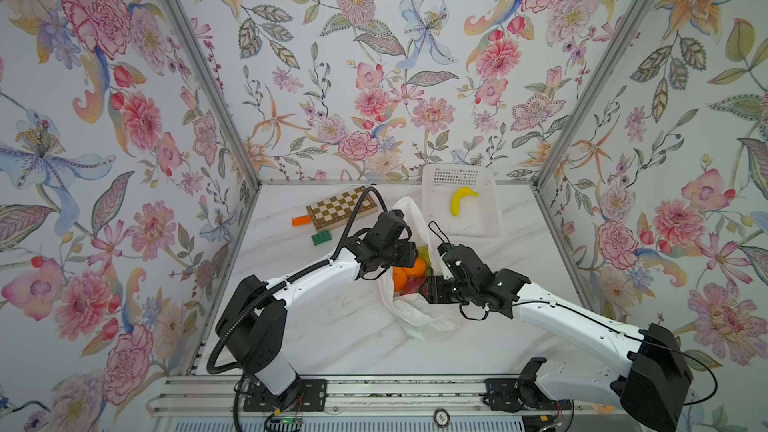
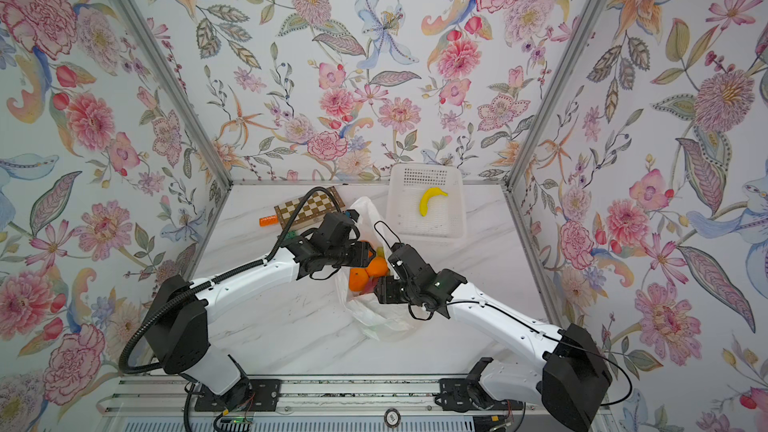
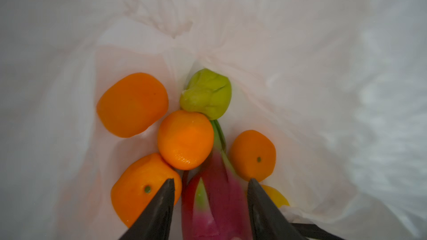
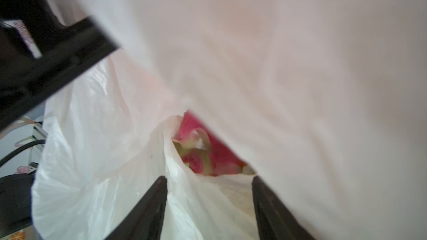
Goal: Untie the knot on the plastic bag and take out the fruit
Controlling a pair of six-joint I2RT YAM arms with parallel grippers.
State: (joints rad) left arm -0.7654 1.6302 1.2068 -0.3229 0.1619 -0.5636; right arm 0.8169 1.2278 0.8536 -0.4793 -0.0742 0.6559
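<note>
The plastic bag (image 1: 415,320) (image 2: 376,320) lies mid-table with its mouth open; the knot is out of view. Fruit shows inside in both top views: oranges (image 1: 415,266) (image 2: 376,266) and a pink dragon fruit (image 1: 409,286). My left gripper (image 3: 211,181) is inside the bag and open, its fingers on either side of the dragon fruit (image 3: 219,195), with a thin gap on one side. Several oranges (image 3: 184,139), a green fruit (image 3: 206,93) and a yellow one (image 3: 275,196) lie around it. My right gripper (image 4: 209,178) is open, with the bag's rim (image 4: 196,195) between its fingers and the dragon fruit (image 4: 198,148) beyond.
A white basket (image 1: 478,218) holding a banana (image 1: 461,199) stands at the back right. A chessboard (image 1: 340,207), an orange block (image 1: 301,221) and a green block (image 1: 321,238) lie at the back left. The left arm's black wrist (image 4: 46,54) hangs close beside my right gripper.
</note>
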